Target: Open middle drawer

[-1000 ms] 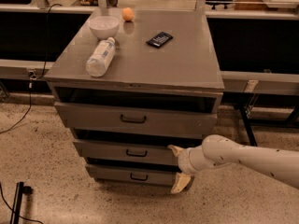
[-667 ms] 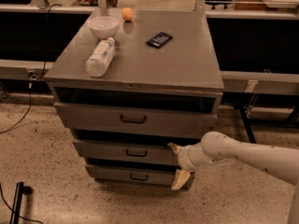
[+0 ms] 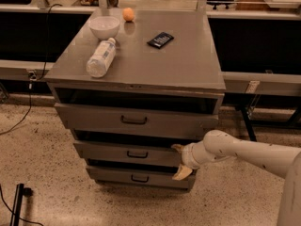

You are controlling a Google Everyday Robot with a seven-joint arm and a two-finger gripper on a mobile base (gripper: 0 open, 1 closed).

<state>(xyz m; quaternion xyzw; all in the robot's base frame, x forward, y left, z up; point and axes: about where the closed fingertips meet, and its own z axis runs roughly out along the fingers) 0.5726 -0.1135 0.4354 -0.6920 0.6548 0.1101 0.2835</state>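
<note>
A big grey metal cabinet [image 3: 188, 74] stands on the speckled floor, and a white robot arm [image 3: 244, 152] reaches in low from the cabinet's right side. The middle drawer [image 3: 103, 150] is the second of the cabinet's three, with a small dark bar pull [image 3: 137, 154], and the gripper [image 3: 179, 160] is at its right end with its two tan fingers spread wide, one up and one down. On the cabinet's top lie a clear plastic bottle [image 3: 100, 58], a white bowl [image 3: 104, 27], a black snack bar and an orange [image 3: 128, 14].
</note>
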